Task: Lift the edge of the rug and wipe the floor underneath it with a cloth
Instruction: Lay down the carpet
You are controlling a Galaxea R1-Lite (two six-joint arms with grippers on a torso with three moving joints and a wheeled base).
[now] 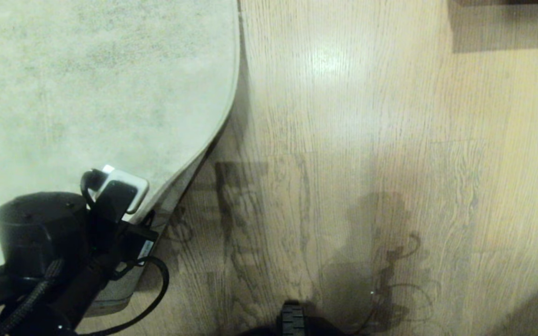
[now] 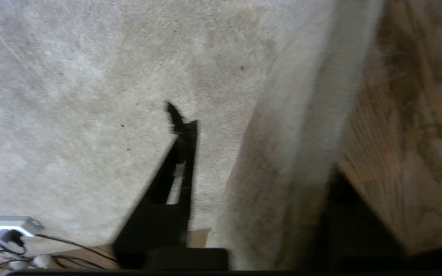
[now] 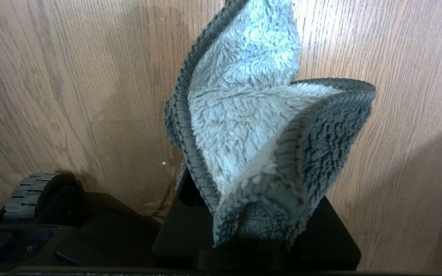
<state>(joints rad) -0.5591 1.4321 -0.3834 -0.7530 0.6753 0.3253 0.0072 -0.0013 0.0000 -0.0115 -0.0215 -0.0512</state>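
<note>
One rug edge (image 1: 231,116) lifted off floor (image 1: 367,116); left gripper (image 2: 244,184) beside it, jaws apart; right gripper (image 3: 255,230) clamped on one cloth (image 3: 251,126).

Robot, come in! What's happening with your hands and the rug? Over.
Left gripper open astride pale grey-beige rug edge, which curls off the wood floor. Right gripper shut on fluffy grey cloth. Nothing blocking.

The rug edge (image 1: 231,112) is pale grey-beige with mottled darker patches. The floor (image 1: 390,116) is light brown wood grain, crossed by darker streaks and a pale glare spot. The cloth (image 3: 251,126) is fluffy light grey-blue inside, darker grey along its ribbed border. The left gripper (image 2: 182,126) is black.
</note>
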